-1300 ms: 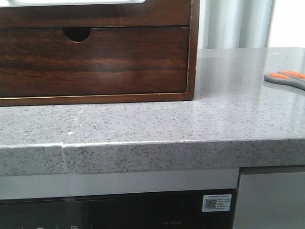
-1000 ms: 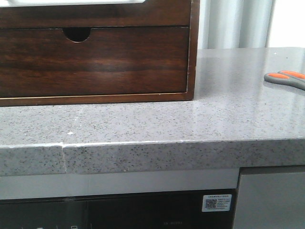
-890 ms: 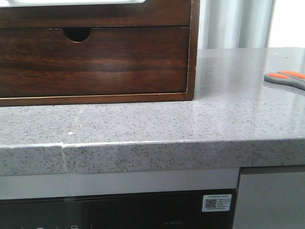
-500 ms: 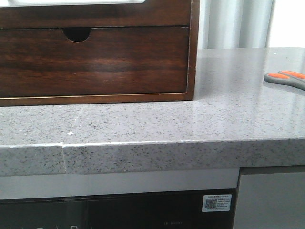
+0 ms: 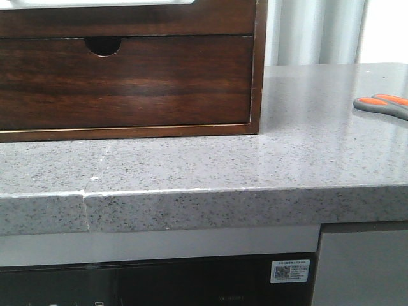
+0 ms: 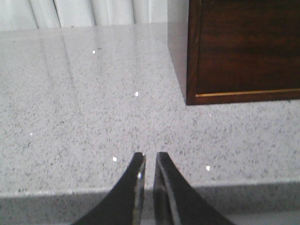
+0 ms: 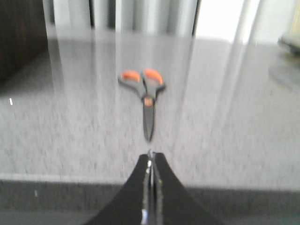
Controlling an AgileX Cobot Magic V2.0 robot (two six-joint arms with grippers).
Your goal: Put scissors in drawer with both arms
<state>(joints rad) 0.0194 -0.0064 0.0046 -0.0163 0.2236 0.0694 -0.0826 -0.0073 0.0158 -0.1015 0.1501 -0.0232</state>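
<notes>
Black and curved, the fingers of the right gripper [image 7: 151,159] are pressed together with nothing between them, hanging over the front edge of the speckled grey stone countertop [image 7: 225,140]. Just beyond their tips lie the scissors [image 7: 145,96], blades closed and pointing toward the gripper, orange-lined grey handles away from it; in the front view only the handles [image 5: 384,106] show, at the far right of the counter.

The left gripper [image 6: 149,161] has its fingers nearly together, a thin gap between them, empty, also over the counter's front edge. Ahead and to one side stands the dark wooden cabinet [image 6: 243,51]. In the front view its upper drawer [image 5: 127,18] is cut off by the frame; below it a taller notched drawer front [image 5: 127,80] sits closed.
</notes>
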